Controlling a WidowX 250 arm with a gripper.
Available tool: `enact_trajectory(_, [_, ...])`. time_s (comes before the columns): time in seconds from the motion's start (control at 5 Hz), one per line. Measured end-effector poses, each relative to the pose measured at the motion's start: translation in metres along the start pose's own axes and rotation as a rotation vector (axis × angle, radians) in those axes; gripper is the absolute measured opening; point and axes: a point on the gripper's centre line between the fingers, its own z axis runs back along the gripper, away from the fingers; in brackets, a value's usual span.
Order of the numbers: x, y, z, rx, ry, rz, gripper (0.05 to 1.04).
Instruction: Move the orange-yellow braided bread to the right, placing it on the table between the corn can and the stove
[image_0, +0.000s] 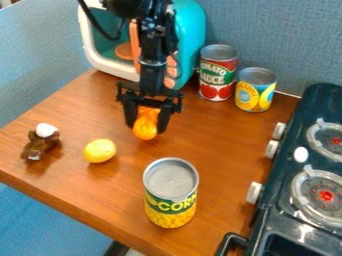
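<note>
Jaws of black gripper (147, 119) closed on sides of rounded orange item (145, 129), far-middle part of desk (207, 146); whether base touches desk, cannot tell. Item judged light, smooth, possibly slippery; firmness uncertain. Best hold: opposite sides at widest part, moderate squeeze. Yellow lemon-like item (99, 151) nearer, to left; corn can (171, 194) nearer, slightly right.

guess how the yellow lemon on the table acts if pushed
The yellow lemon would probably roll, being rounded with nothing against its sides. Its oval form may make it veer. The shiny highlight hints at smooth skin, so it could be slippery.
</note>
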Motion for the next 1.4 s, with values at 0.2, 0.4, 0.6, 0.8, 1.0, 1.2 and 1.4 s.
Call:
enact_trajectory(0.2, [-0.010, -0.040, 0.019, 0.029, -0.054, -0.131, 0.809])
enact_trajectory(0.4, [-0.020, -0.068, 0.025, 0.027, -0.074, -0.214, 0.809])
enact_trajectory(0.6, [-0.019, -0.086, 0.035, 0.006, -0.101, -0.253, 0.809])
enact_trajectory(0.8, [-0.020, -0.105, 0.020, 0.006, -0.058, -0.312, 0.809])
enact_trajectory(1.0, [-0.014, -0.113, 0.007, 0.028, -0.037, -0.338, 0.809])
enact_trajectory(1.2, [-0.013, -0.118, -0.008, 0.070, -0.015, -0.356, 0.809])
enact_trajectory(1.4, [-0.015, -0.120, -0.013, 0.076, -0.009, -0.348, 0.809])
